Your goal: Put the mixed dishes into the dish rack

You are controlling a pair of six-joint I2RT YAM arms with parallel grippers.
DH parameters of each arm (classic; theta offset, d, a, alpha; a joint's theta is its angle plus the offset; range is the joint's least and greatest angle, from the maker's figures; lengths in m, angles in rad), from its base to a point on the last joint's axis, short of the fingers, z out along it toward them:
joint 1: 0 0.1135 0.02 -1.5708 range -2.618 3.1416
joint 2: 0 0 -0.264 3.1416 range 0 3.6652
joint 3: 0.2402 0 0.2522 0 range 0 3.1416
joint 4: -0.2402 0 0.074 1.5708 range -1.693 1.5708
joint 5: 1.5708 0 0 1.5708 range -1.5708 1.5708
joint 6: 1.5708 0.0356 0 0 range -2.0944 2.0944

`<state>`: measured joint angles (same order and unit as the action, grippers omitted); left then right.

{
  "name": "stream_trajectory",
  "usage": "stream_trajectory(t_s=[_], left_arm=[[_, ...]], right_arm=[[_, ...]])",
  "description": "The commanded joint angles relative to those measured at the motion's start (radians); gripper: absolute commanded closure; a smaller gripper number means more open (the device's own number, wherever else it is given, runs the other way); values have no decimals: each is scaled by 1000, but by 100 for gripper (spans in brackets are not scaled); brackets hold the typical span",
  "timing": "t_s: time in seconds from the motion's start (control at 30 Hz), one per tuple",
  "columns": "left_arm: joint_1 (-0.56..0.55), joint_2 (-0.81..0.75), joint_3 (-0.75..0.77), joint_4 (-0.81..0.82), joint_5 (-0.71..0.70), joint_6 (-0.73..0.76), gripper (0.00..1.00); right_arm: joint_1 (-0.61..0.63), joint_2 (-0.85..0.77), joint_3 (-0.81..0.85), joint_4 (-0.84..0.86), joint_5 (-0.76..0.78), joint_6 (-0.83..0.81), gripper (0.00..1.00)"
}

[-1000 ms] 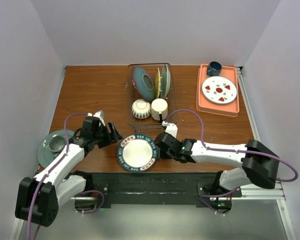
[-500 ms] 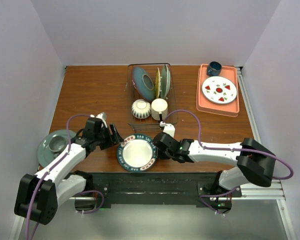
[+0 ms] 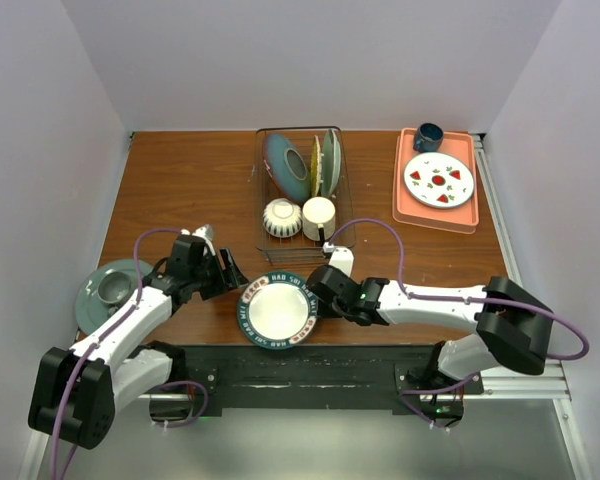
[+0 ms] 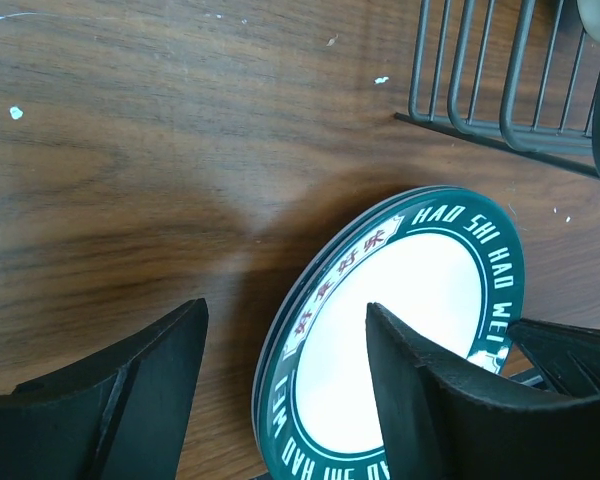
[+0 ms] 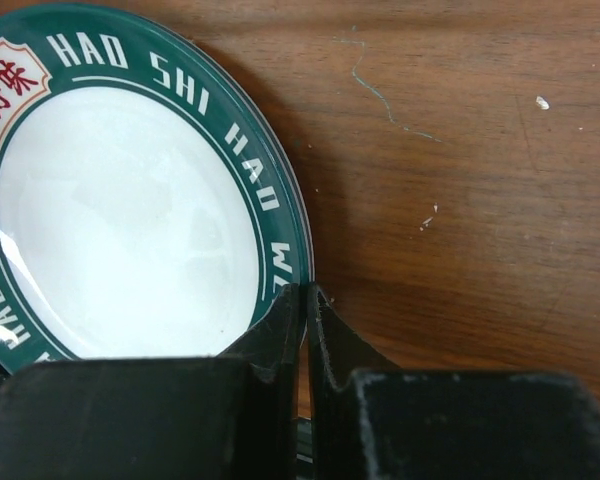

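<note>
Logging white plate with dark lettered rim [image 3: 276,311] lying on wooden table [image 3: 180,190] right at the near edge, between both arms, outside the dish rack [image 3: 261,200]. Marking right gripper [image 3: 317,300] low at that plate's right rim, fingers [image 5: 280,325] pressed together right against the rim edge. Marking left gripper [image 3: 227,272] just at the plate's left side, fingers [image 4: 130,390] spread wide, one over bare wood, the other over the plate's white centre, gripping nothing. Noting grey-green plate [image 3: 88,305] with small metal cup [image 3: 110,288] on it, near the table's left edge, behind the left arm. Moving further back: dish rack mid-table, holding striped bowl [image 3: 282,217] and cream mug [image 3: 319,212] side by side at its near end, blue-grey plate [image 3: 286,165] leaning and pale plates [image 3: 325,162] standing upright in the far end. Tagging orange tray [image 3: 430,218] at far right, carrying red-marked plate [image 3: 439,180] and blue mug [image 3: 427,137].
</note>
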<state>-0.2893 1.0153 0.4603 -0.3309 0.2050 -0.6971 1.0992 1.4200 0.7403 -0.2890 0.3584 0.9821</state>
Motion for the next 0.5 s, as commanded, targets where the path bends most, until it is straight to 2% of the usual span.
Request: stream_trajectory(t_s=[0.0, 0.3, 0.47], left_arm=[[-7, -7, 24, 7, 7, -5, 32], [-16, -12, 70, -36, -18, 28, 33], [-53, -6, 78, -20, 30, 34, 36]], right_arm=[[1, -33, 45, -99, 83, -6, 100], [2, -81, 123, -228, 200, -17, 100], [2, -85, 126, -260, 226, 6, 100]])
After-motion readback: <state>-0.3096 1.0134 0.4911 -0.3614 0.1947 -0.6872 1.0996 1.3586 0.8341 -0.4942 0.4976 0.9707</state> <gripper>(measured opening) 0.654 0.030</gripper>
